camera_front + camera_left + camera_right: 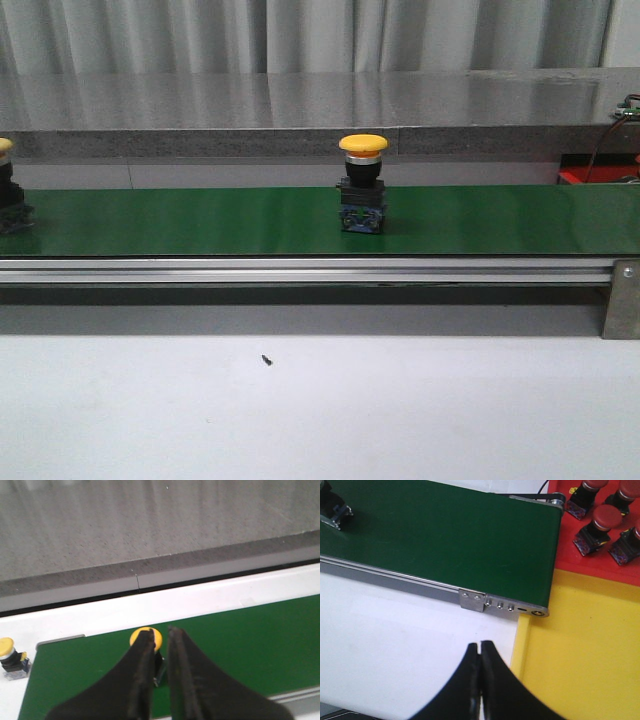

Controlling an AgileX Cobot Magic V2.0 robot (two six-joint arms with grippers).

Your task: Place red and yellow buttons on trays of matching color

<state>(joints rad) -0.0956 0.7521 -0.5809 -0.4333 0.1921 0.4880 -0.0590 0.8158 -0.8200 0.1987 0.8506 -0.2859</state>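
Note:
A yellow button [362, 185] stands upright on the green belt [200, 220], near its middle. A second yellow button [6, 190] is cut off by the front view's left edge. Neither gripper shows in the front view. In the left wrist view my left gripper [160, 630] hovers over the belt with a narrow gap between its fingers, holding nothing. A yellow button [146, 637] lies below, partly hidden behind one finger. My right gripper [480, 644] is shut and empty over the white table, beside the yellow tray [580, 650]. Several red buttons [600, 520] sit on the red tray [570, 560].
Another yellow button [7, 652] stands off the belt's left end on the white surface. The belt's metal rail [300, 270] runs along its front edge. A dark button base [332, 507] shows on the belt [445, 535]. A small black speck [266, 359] lies on the table.

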